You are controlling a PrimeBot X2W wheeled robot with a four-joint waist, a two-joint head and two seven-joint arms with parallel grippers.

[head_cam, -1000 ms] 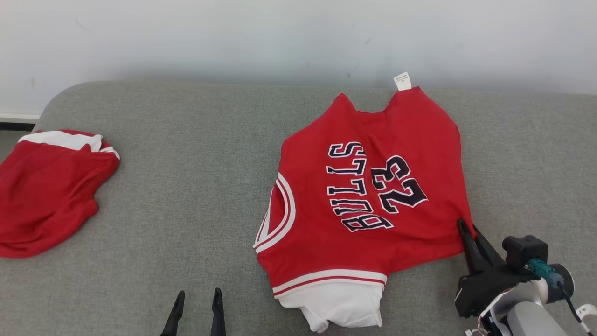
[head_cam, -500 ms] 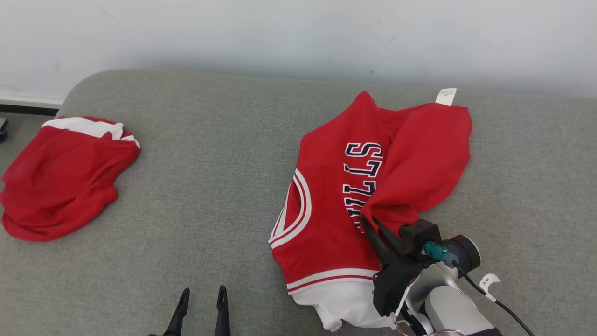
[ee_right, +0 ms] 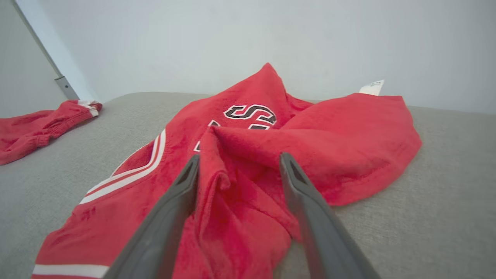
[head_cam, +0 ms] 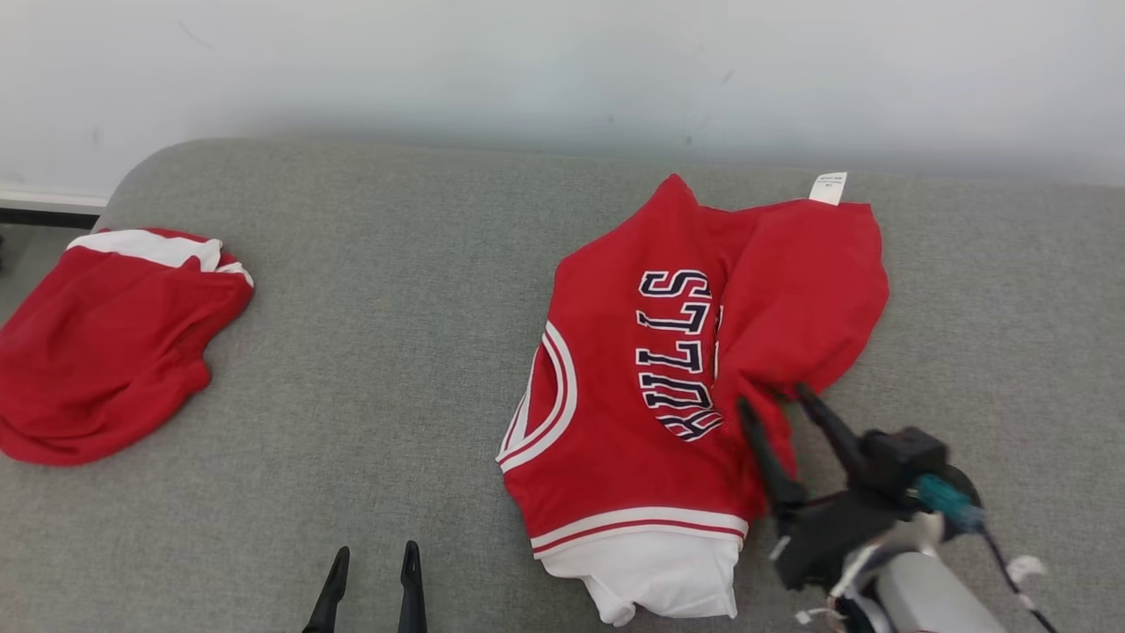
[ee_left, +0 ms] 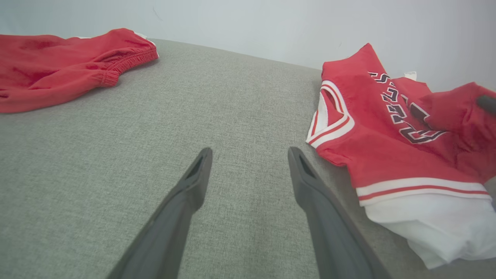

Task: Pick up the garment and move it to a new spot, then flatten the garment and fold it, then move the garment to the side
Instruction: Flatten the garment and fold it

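The garment is a red jersey with dark lettering and white trim, lying on the grey cushion right of centre. Its right side is folded over the middle and covers part of the print. A white layer sticks out at its near hem. My right gripper stands open at the near end of that folded flap. In the right wrist view, the right gripper has a ridge of the garment loose between its spread fingers. My left gripper is open over bare cushion, left of the garment.
A second red garment with white trim lies bunched at the cushion's far left end. A white label sticks up at the jersey's far edge. A pale wall runs behind the cushion. Bare cushion lies between the two garments.
My right gripper carried the jersey's right edge leftward over the print, then opened and let it go. The left gripper has stayed put. The head view shifted slightly.
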